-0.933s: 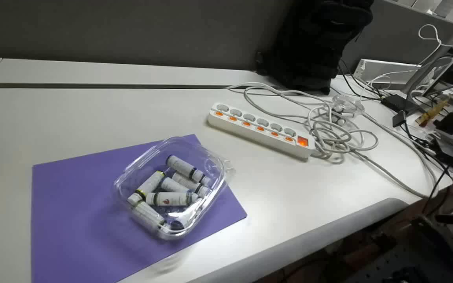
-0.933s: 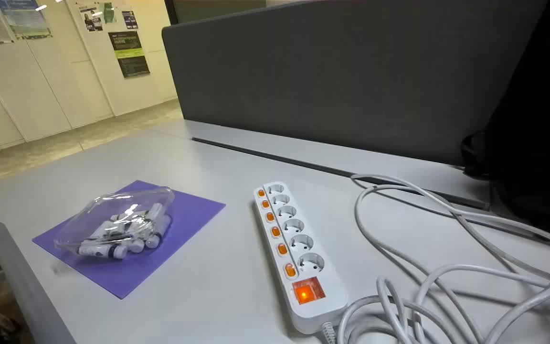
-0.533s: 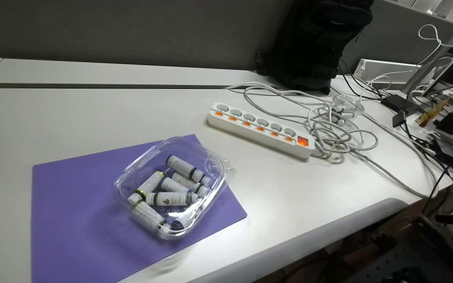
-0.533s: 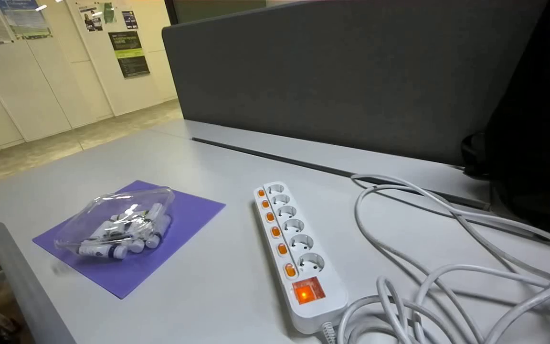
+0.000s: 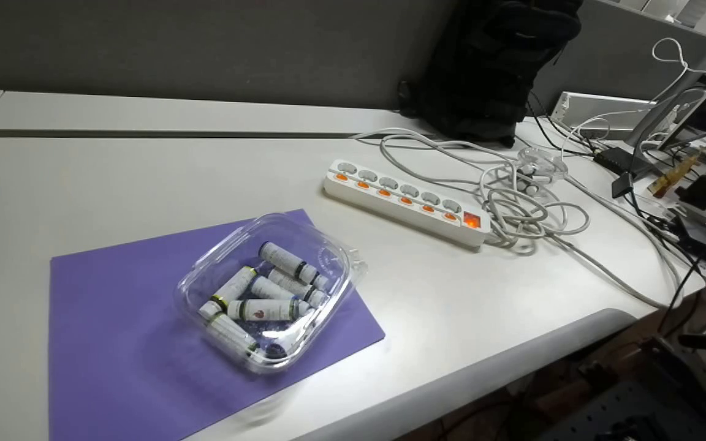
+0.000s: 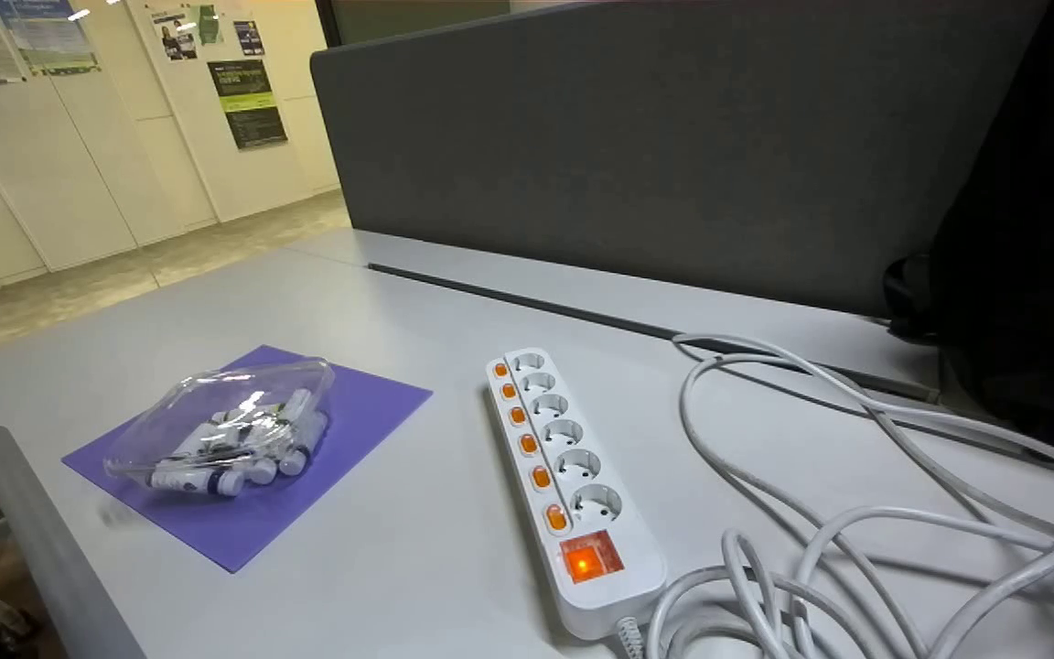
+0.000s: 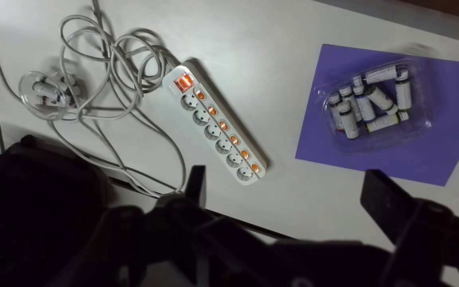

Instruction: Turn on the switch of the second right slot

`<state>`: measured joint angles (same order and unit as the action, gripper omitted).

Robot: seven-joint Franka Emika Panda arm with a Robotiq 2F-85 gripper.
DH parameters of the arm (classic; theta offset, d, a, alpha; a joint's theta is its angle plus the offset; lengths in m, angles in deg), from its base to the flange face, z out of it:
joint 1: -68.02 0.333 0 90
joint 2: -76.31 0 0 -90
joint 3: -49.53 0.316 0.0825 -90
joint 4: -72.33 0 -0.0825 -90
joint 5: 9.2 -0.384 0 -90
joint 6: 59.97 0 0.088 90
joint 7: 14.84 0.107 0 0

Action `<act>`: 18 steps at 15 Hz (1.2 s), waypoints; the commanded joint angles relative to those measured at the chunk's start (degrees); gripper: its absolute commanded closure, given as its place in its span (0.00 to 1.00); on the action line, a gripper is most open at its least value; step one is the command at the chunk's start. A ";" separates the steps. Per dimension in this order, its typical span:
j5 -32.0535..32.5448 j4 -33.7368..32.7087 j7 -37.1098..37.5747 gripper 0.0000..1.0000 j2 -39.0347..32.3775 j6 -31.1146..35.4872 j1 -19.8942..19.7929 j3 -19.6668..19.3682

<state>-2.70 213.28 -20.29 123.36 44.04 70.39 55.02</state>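
Note:
A white power strip (image 5: 399, 211) lies on the table in both exterior views (image 6: 527, 494) and in the wrist view (image 7: 213, 133). It has a row of round sockets, each with a small orange switch beside it. A larger red main switch (image 5: 472, 220) glows at the cable end. The orange switch second from that end (image 5: 428, 209) also shows in the exterior view (image 6: 541, 478) and the wrist view (image 7: 212, 110). I cannot tell which orange switches are on. My gripper (image 7: 285, 178) is open and empty, its fingers wide apart above the table. It is out of both exterior views.
A clear plastic box of small bottles (image 5: 267, 294) rests on a purple sheet (image 5: 108, 343). Tangled grey cables (image 5: 512, 208) and a small clear cup with bottles (image 7: 46, 95) lie near the strip's cable end. A black backpack (image 5: 488, 67) stands against the grey partition (image 5: 175, 49).

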 commanded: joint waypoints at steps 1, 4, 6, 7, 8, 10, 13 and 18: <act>0.59 -0.13 0.59 0.00 -0.13 -0.17 1.00 -0.67; 1.04 0.02 1.62 0.00 -1.62 1.70 0.33 -0.48; 2.21 -0.37 2.44 0.00 -3.99 3.31 -0.61 -0.13; 2.61 -0.77 2.53 0.00 -5.38 3.38 -0.89 -0.13; 3.39 -0.97 3.07 0.00 -7.04 4.00 -1.42 0.04; 4.79 -1.27 4.33 0.00 -10.18 5.80 -2.45 0.10; 6.34 -1.57 5.65 0.00 -15.06 10.40 -3.59 -0.44; 5.15 -2.03 7.31 0.40 -22.88 19.73 -5.18 -2.69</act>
<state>2.50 213.26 -15.68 105.02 60.31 65.62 53.82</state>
